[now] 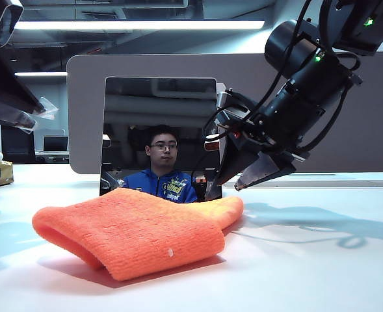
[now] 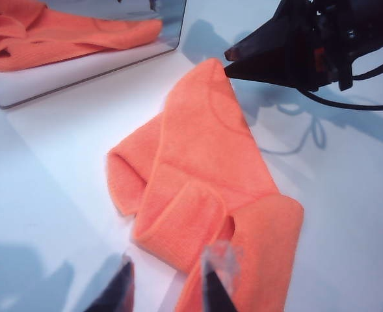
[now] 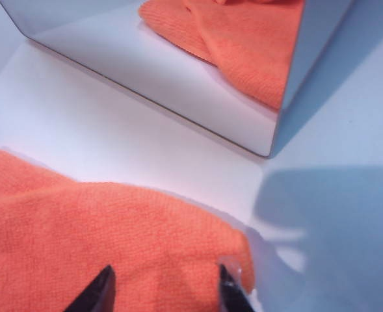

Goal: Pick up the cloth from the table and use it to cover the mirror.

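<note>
Both end effectors, left [image 2: 168, 283] and right [image 3: 164, 286], empty, parted above the cloth [image 1: 132, 227].

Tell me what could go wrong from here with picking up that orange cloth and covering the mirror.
The right hand sits open over only the corner of the cloth; a shallow pinch could slip. The cloth is folded over itself, so it may lift bunched and not cover the mirror. The mirror stands right behind, so a swing might knock it. The left hand hangs open above the cloth's other end.

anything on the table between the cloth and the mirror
Nothing: in the right wrist view only bare white table lies between the cloth and the mirror.
</note>
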